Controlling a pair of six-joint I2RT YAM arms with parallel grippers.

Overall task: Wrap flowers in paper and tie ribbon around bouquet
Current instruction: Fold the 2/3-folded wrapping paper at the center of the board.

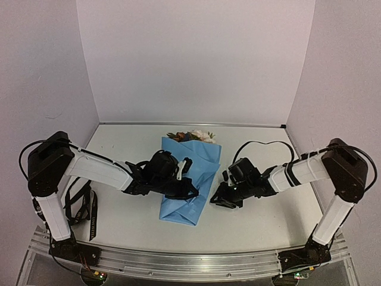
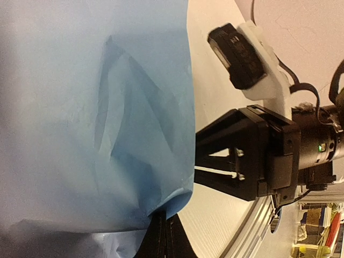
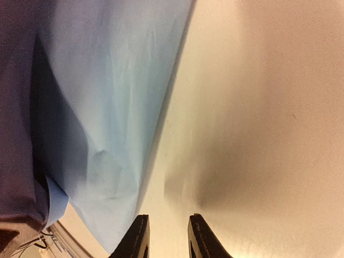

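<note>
Right gripper (image 3: 167,239) tips sit closest to its own lens: two black fingers, slightly spread, with only bare table (image 3: 258,107) between them. Just beside them on their left runs the edge of the light blue paper (image 3: 107,107). The left gripper (image 2: 161,239) has its fingers pressed together at the paper's rim. Whether a fold is caught between them cannot be told from that view or from above.

There are two grippers, one bouquet (image 1: 189,182), one bunch of flowers (image 1: 193,136) and one ribbon (image 1: 80,208). Only the overhead camera shows all of these. From above, the left gripper is over the middle of the bundle and the right gripper is just off its right edge. The cream and orange blooms stick out of the wide end, beyond both grippers. The black ribbon lies well apart on the table, behind the left gripper, near the left arm's base. The left wrist camera alone shows the other gripper side-on across the paper's edge. The right wrist camera shows mostly paper and table.
</note>
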